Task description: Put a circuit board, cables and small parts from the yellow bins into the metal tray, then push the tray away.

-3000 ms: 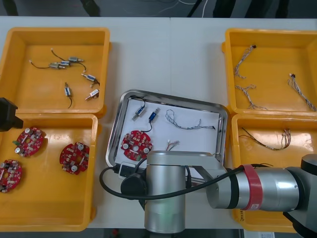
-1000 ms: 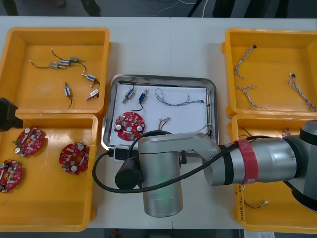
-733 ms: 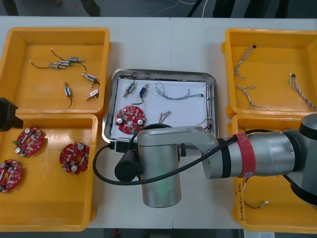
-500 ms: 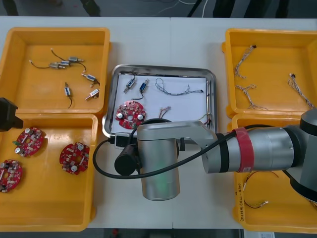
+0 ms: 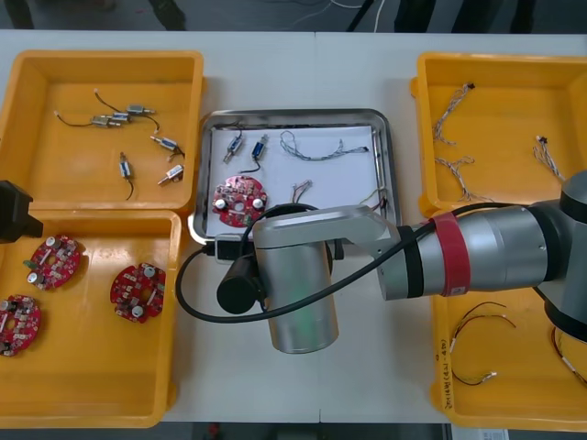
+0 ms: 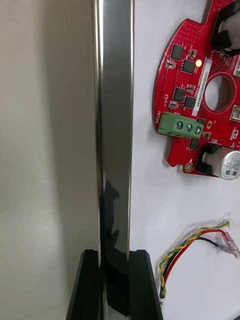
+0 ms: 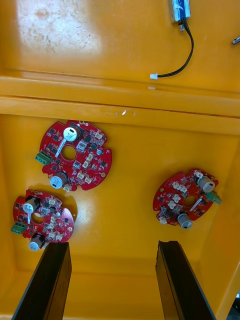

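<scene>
The right gripper [image 6: 114, 255] sits at the near rim of the metal tray [image 5: 390, 174]. Its fingers [image 6: 90, 285] are clamped on that rim, one each side, w/ the shiny strip running up betw. them. In the front view the right arm [image 5: 293, 275] reaches across from the right & covers the tray's near edge.

The tray lies mid-table betw. the yellow bins [image 5: 197, 128], white inside. Contents:
- A circuit board [image 5: 239, 200] lies flat at the near-left corner.
- Two small metal parts [image 5: 235, 144] lie side by side at the far left.
- A blue-white cable [image 5: 312, 147] runs along the far side.
- A red-yellow cable [image 6: 195, 245] lies just beside the board, not touching it, close to the inner finger.

The left gripper [image 7: 112, 245] hangs over the near-left bin [image 5: 92, 367], fingers well apart, holding nothing. Under it three boards [image 7: 75, 155] lie flat on the bin floor, apart from each other.

The far-left bin [image 5: 27, 110] holds more small parts w/ black leads. The far-right bin [image 5: 500, 110] has blue-white cables, and the near-right bin [image 5: 514, 403] has thin dark cables.
</scene>
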Available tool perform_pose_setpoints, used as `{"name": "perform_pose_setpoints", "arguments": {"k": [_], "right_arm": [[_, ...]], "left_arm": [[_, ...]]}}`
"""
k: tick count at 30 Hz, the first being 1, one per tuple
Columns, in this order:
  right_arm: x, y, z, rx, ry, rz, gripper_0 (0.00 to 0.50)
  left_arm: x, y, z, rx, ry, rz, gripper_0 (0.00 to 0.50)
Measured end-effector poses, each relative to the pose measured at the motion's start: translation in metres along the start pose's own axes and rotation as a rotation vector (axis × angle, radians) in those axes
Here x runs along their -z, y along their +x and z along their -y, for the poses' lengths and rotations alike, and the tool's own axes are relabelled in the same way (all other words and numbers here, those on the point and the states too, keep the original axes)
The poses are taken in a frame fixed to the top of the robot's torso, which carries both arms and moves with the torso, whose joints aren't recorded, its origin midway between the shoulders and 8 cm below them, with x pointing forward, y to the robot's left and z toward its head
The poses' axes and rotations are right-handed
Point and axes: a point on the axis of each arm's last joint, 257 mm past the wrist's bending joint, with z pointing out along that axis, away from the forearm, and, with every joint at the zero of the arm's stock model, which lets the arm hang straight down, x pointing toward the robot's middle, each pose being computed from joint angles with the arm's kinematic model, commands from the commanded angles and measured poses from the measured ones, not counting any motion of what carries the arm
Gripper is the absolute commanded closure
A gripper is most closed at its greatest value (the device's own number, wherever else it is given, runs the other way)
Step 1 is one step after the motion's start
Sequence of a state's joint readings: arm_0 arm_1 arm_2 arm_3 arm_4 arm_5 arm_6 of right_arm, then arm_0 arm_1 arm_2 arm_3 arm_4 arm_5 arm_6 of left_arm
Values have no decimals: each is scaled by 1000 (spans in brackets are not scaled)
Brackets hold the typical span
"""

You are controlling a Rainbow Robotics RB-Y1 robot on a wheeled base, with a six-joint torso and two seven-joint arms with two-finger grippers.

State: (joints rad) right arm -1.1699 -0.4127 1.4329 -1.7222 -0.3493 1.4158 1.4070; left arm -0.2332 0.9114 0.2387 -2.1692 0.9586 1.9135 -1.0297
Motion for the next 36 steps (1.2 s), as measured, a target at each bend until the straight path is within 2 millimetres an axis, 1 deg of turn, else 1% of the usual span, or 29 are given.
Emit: {"name": "perform_pose_setpoints", "arguments": {"k": [9, 13, 17, 23, 30, 36], "right_arm": [[-12, 6, 14, -16, 17, -5, 500], [-15, 6, 24, -22, 29, -5, 500], [-17, 5, 32, -31, 27, -4, 500], [-20, 0, 50, -37, 49, 10, 500], [-33, -8, 70, -49, 70, 61, 500], [-38, -5, 81, -21, 95, 55, 500]], "left_arm": [[0, 0, 0, 0, 0, 0, 0], [0, 0, 0, 0, 0, 0, 0], [0, 0, 0, 0, 0, 0, 0], [0, 0, 0, 0, 0, 0, 0], [0, 0, 0, 0, 0, 0, 0], [0, 0, 0, 0, 0, 0, 0]]}}
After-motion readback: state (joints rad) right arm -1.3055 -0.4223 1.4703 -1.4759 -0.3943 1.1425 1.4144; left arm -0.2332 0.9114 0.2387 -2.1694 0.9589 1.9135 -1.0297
